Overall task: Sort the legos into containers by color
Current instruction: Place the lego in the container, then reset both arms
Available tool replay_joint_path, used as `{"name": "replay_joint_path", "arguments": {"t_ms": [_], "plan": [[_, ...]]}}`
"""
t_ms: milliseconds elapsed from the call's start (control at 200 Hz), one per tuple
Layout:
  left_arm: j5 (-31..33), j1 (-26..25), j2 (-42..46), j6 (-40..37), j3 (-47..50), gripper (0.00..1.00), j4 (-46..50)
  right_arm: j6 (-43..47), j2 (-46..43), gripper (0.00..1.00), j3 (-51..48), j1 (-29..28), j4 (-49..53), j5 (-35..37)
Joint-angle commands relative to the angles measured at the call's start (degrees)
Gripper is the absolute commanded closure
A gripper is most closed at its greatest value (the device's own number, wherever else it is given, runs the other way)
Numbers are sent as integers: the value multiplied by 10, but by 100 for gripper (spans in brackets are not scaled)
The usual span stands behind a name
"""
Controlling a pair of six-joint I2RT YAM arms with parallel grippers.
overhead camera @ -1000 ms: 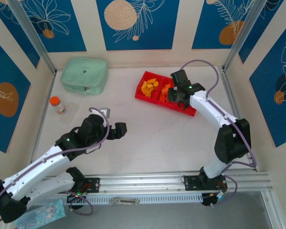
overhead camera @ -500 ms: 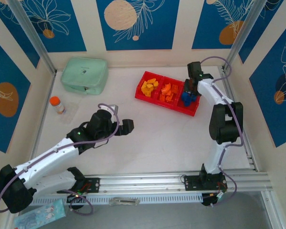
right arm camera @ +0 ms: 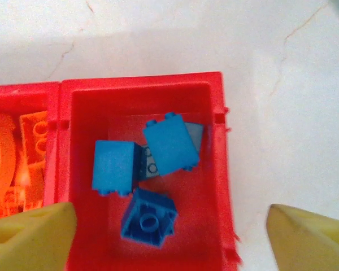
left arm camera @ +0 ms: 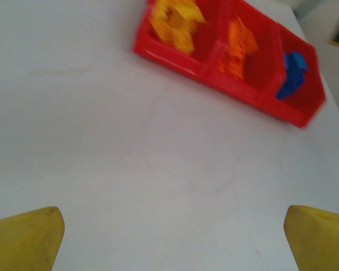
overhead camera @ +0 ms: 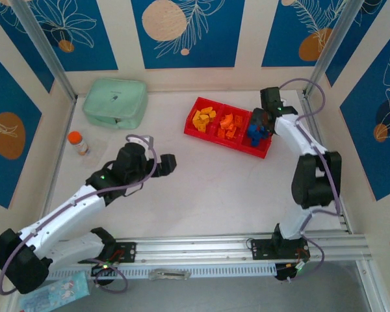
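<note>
Both jaws stand wide and empty: the right gripper (right arm camera: 169,237) hangs above the blue bricks (right arm camera: 158,149) in the right-end compartment of the tray (overhead camera: 211,138), whose long axis slants far-left to near-right. A second ago it was shut over the middle compartment. The left gripper (left arm camera: 172,237) hangs over the table (left arm camera: 130,141)

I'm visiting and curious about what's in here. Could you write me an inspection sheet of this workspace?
Surface: white table, no loose bricks seen.
Job's things: red tray holding yellow bricks, orange bricks, blue bricks, one colour per compartment.
Clutter: mint-green case, orange-capped bottle.
Grippers: left gripper open over bare table; right gripper open above the blue bricks, holding nothing.
Cables: purple cables looping off both arms.
Surroundings: blue patterned wall panels, metal rail.
</note>
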State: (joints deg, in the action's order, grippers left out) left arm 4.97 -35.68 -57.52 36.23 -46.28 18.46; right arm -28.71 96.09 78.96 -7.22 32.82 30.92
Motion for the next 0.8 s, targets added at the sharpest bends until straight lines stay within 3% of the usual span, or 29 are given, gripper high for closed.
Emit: {"name": "replay_joint_path", "arguments": {"t_ms": [0,135,290,470,545,615,720,795], "plan": [[65,65,7,-53,-28,1,40,20,-96,5,-73,-21,-55,55],[143,165,-9,-119,-16,1,19,82,-174,3,-197,-28,-153,95],[232,245,-37,-225,61,1,-113,163,-210,1,-360,-15,-345,85],[200,279,-101,-360,191,1,-393,219,-142,1,-456,-10,-546,-25],[176,282,-143,-386,228,1,-508,233,-110,1,-439,-12,-559,-44],[125,285,-183,-392,251,1,-604,282,-96,1,-457,-16,-638,-98],[40,287,-245,-408,242,1,-652,252,-97,1,-474,22,-654,-157],[20,287,-279,-413,234,1,-664,233,-110,1,-544,63,-762,-242]]}}
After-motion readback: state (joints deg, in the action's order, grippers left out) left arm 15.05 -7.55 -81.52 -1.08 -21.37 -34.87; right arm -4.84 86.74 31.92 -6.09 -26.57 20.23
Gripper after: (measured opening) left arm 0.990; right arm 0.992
